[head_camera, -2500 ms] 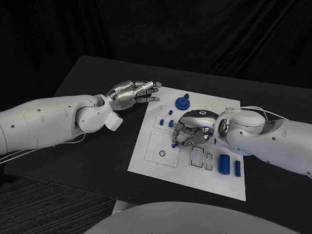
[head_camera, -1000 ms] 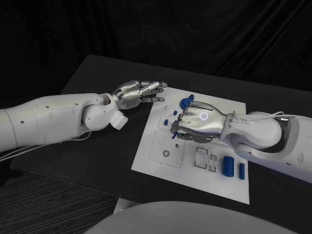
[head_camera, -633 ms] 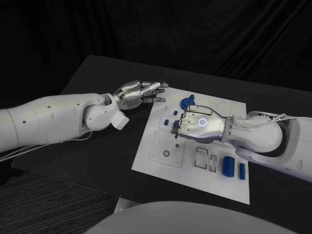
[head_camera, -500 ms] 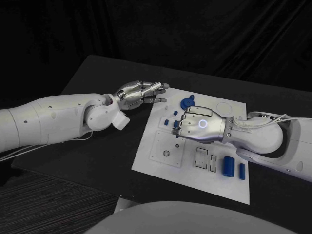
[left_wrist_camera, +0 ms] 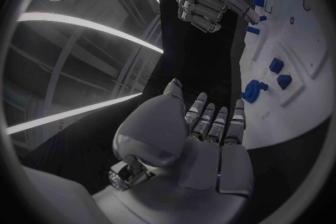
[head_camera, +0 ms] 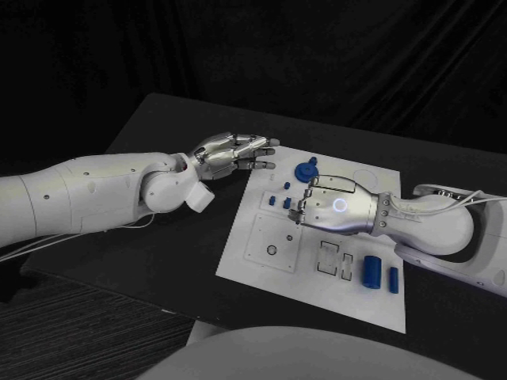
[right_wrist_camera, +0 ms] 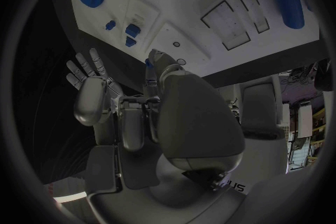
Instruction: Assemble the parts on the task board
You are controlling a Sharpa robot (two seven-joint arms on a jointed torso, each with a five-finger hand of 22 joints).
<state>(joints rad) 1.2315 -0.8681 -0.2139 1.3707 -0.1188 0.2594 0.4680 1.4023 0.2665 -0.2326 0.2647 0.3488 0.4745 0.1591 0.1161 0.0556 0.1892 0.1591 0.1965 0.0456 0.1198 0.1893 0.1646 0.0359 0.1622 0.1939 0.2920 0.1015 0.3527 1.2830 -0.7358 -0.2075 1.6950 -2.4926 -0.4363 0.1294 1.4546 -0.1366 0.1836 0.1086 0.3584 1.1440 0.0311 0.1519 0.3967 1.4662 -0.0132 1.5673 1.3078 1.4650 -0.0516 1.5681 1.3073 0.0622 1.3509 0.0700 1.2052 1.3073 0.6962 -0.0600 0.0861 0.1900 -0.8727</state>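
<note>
Meanwhile our right hand (head_camera: 336, 208) had lifted off the middle of the task board (head_camera: 279, 265) and turned over since a couple of seconds earlier, its fingers curled in, and whether they pinched a part we could not tell; our left hand (head_camera: 233, 150) had barely stirred, hovering with fingers apart and holding nothing just off the board's far left corner. Still in view were the small blue parts (head_camera: 279, 201) and the round blue knob (head_camera: 305, 169) near the far edge, while two blue cylinders (head_camera: 371, 270) lay by the near right edge. We judged the insertion not yet settled, with bare board near us and black table (head_camera: 150, 237) to the left for moving.
</note>
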